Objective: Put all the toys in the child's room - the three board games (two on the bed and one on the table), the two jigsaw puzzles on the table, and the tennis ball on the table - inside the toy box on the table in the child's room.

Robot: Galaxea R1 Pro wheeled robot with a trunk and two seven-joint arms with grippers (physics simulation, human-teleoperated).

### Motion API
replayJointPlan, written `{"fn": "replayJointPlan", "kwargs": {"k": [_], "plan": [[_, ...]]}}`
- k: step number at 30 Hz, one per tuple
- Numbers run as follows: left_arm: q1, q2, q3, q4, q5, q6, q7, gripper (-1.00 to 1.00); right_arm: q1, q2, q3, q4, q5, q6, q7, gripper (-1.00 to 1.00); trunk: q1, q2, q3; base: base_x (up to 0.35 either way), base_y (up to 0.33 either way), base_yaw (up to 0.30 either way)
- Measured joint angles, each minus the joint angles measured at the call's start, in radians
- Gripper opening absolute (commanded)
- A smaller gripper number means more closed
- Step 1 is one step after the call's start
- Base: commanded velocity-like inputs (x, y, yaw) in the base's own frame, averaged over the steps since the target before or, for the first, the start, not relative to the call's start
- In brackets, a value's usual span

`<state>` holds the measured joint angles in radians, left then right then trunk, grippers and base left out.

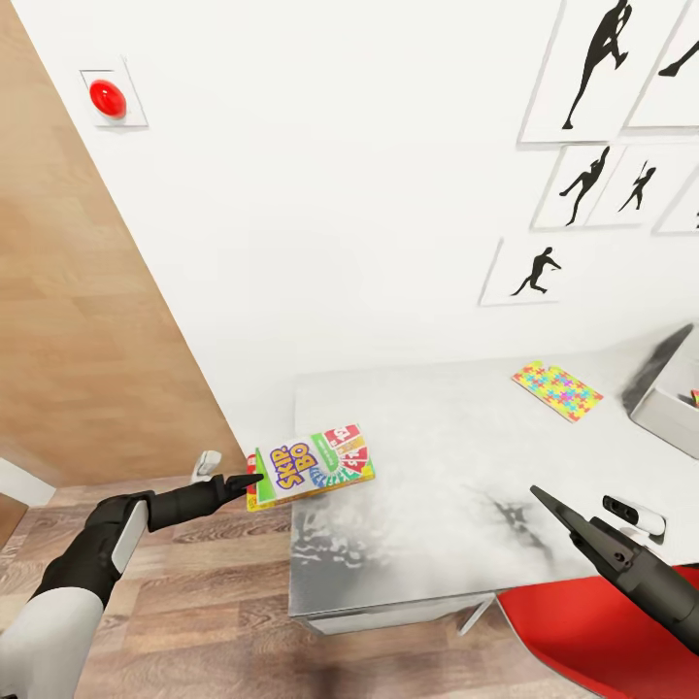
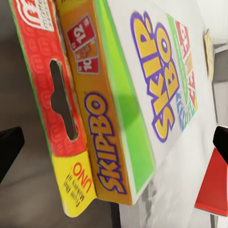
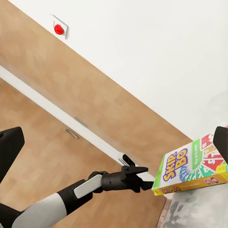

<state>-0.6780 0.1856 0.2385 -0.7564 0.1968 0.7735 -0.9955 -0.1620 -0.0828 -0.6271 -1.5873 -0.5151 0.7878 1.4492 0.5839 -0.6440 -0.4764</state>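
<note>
1. We are seeing the Skip-Bo board game (image 1: 311, 465), red-yellow-green with big lettering, overhanging the table (image 1: 456, 466) edge at lower centre.
2. Left gripper (image 1: 254, 479) is at its end, jaws spread, gripping nothing.
3. Right gripper (image 1: 540, 498) is hovering lower right; its jaw state we cannot tell.

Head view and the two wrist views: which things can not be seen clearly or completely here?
- Toy box: cut off by the head view's right edge; most of its inside is out of frame.
- Left gripper: at the Skip-Bo box; whether its fingers actually touch the box cannot be told in the head view or the right wrist view.
</note>
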Motion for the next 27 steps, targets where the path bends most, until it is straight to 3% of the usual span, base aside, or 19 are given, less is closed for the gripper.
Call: {"fn": "replayJointPlan", "kwargs": {"k": [8,27], "plan": [[0.0,0.0,0.0,0.0,0.0,0.0,0.0,1.0,0.0,0.0,0.0,0.0,0.0,0.0,0.0,1.0,0.0,0.0,0.0,0.0,-0.12,0.0],[0.0,0.0,0.0,0.0,0.0,-0.001,-0.002,1.0,0.0,0.001,0.0,0.0,0.0,0.0,0.0,1.0,0.0,0.0,0.0,0.0,-0.004,0.0]]}}
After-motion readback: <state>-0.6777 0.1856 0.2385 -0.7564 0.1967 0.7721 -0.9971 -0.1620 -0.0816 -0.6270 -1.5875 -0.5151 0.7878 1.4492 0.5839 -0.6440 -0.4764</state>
